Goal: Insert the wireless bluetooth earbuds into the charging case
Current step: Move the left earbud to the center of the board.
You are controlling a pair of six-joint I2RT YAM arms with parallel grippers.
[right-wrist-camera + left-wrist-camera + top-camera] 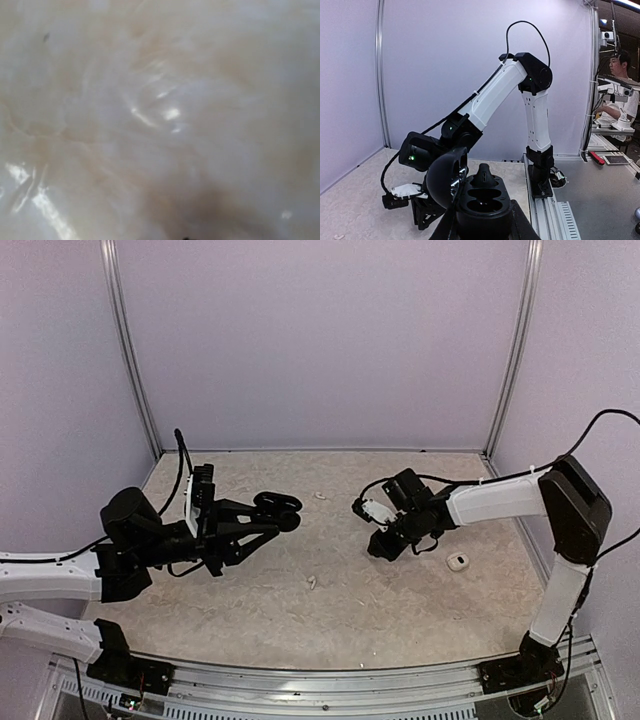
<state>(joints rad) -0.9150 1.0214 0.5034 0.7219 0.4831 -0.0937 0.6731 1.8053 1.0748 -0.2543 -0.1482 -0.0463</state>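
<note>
At the left of the table (400,610), the black charging case (482,200) is held with its lid swung open, clamped between the fingers of the left gripper (268,516). Right of centre, the right gripper (383,545) is pointed down at the marbled tabletop, and whether its fingers are apart or together cannot be told. A small rounded white object (458,562) is seen lying near it, to its right.

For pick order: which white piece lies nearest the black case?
The far white piece, right of the black case; the near one and the right one lie farther.
</note>
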